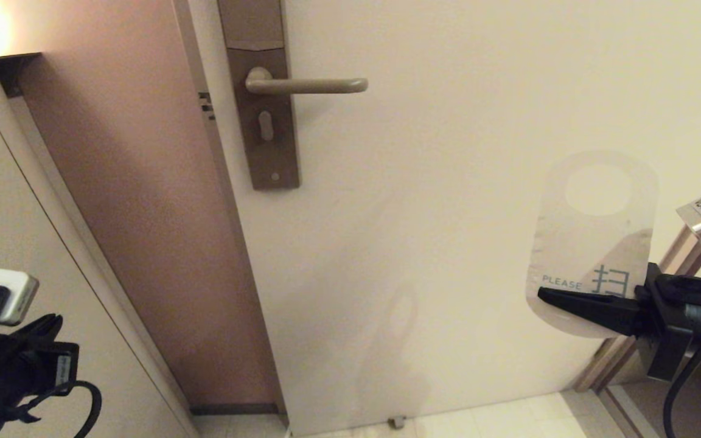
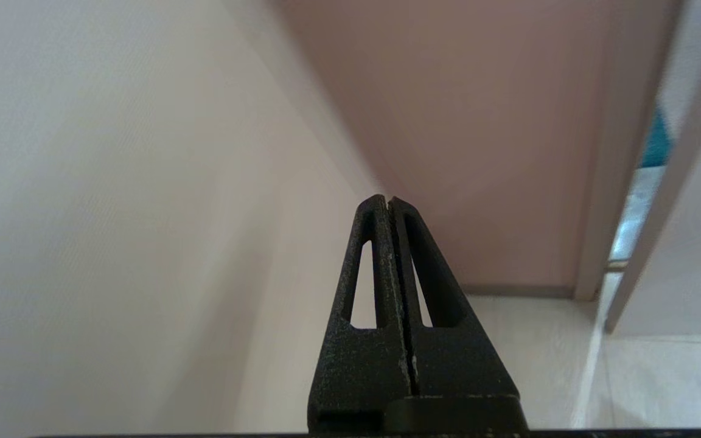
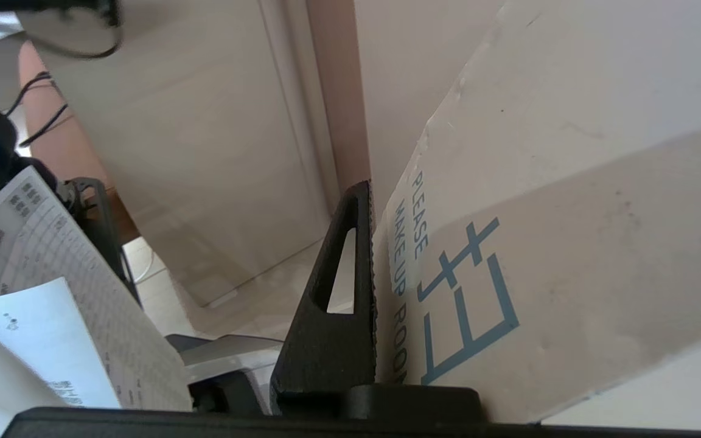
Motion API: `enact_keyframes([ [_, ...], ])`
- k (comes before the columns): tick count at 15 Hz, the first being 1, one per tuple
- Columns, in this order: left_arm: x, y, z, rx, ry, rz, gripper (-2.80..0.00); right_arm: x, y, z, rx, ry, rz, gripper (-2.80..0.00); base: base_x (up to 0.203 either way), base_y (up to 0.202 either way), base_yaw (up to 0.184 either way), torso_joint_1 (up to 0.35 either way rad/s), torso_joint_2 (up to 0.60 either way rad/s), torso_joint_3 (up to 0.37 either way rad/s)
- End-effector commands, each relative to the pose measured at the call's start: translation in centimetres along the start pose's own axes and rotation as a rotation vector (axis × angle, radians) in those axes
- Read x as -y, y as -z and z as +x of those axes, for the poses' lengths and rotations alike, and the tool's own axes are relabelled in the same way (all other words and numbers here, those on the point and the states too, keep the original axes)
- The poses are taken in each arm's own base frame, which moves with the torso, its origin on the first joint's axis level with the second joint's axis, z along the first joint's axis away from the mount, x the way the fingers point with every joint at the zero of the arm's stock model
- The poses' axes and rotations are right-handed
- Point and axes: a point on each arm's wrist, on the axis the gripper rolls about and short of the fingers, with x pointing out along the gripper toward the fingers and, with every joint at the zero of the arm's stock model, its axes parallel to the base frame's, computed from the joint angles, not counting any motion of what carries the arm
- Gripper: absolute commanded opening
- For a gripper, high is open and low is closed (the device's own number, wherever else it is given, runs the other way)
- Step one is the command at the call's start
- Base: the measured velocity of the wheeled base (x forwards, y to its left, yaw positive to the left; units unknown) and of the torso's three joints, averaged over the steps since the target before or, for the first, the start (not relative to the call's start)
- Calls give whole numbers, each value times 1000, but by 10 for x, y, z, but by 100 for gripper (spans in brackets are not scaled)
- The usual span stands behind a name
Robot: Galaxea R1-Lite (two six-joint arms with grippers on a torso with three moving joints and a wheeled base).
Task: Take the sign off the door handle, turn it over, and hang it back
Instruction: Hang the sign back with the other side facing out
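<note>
Flat white rounded-end sign (image 1: 594,243) w/ teal "MAKE UP ROOM" side showing: off the slim bronze-grey door handle (image 1: 308,85), held upright far right, right gripper (image 1: 569,301) jaws clamping its lower end. Left gripper (image 2: 389,204) in motion low left, jaws closed, empty.

The door (image 1: 448,213) is seen from the head, looking forward and down, with the door handle (image 1: 308,85) in the upper centre of the frame. The left wrist view is taken from behind the closed jaws of the left gripper (image 2: 387,204), facing wall and floor. The right wrist view is set very close behind the right gripper (image 3: 370,194), the sign (image 3: 539,243) filling its right half; that sign (image 1: 594,237) is shared with the head view's right side.
</note>
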Motion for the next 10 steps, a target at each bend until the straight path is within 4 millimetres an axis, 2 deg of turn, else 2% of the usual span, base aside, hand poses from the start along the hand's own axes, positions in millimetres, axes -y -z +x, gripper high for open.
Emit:
enact_keyframes([
  [1, -9, 13, -18, 26, -38, -28, -280, 2, -1, -1, 4, 6, -3, -280, 0, 0, 0, 0, 0, 0],
  [10, -26, 74, -89, 88, -62, -50, -280, 10, -5, 0, 12, 32, -9, -280, 0, 0, 0, 0, 0, 0],
])
